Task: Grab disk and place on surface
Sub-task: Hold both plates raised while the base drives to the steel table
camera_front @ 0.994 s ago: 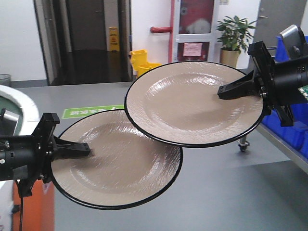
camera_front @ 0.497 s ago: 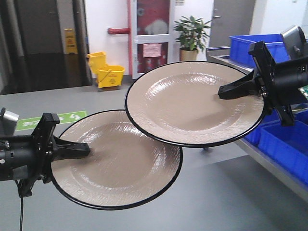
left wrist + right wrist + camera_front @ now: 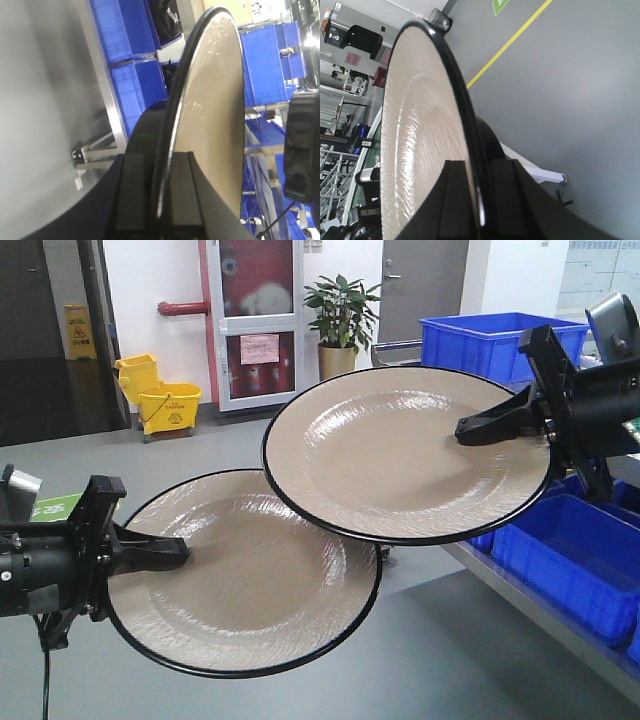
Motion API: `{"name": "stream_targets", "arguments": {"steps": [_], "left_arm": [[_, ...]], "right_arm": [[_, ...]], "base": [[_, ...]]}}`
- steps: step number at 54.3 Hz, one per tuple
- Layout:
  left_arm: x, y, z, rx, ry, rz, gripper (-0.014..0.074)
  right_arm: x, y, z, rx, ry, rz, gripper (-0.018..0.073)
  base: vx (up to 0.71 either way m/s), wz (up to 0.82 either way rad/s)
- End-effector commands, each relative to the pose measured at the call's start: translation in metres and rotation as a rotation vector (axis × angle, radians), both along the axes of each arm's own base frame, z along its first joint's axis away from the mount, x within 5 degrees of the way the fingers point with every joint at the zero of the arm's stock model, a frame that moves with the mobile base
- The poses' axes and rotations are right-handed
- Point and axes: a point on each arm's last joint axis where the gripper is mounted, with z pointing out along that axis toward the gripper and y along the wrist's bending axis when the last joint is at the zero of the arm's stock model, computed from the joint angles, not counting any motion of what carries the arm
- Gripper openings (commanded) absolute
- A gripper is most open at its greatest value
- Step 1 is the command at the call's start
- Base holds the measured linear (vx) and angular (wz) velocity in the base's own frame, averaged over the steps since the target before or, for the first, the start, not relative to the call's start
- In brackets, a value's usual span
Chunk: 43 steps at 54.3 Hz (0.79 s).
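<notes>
Two beige disks with black rims are held level in the air. The lower left disk [image 3: 240,580] is clamped at its left rim by my left gripper [image 3: 175,552], shut on it. The higher right disk [image 3: 400,455] overlaps the left one's far edge and is clamped at its right rim by my right gripper [image 3: 470,430]. The left wrist view shows its disk [image 3: 215,100] edge-on between the left gripper [image 3: 162,200] fingers. The right wrist view shows the same for the other disk [image 3: 420,125] and the right gripper [image 3: 479,195]. The dark metal surface with tape lines is out of view.
Blue bins [image 3: 570,560] sit on a metal rack at the right, with another blue bin [image 3: 490,340] behind. A yellow mop bucket [image 3: 165,400] and a potted plant [image 3: 340,310] stand by the far wall. Grey floor lies below.
The whole background has slid to the left, so the robot has turned right. More blue bins have come into view. Both disks stay gripped in the same pose.
</notes>
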Motion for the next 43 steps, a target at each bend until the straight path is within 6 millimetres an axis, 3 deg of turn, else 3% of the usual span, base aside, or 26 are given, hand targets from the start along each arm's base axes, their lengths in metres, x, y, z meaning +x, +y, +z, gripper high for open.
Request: {"name": "stream_targets", "arguments": {"steps": [1, 43], "left_arm": [[-0.0084, -0.0025, 0.0296, -0.127, -0.058, 0.014, -0.0001], [-0.0084, -0.0025, 0.0296, -0.127, -0.058, 0.014, -0.0001]], "right_arm": [[-0.0148, 0.0025, 0.0365, 0.123, -0.116, -0.025, -0.0005], [-0.0148, 0.0025, 0.0365, 0.123, -0.116, -0.025, -0.0005]], "base": [[0.30, -0.05], [0.40, 0.11]]}}
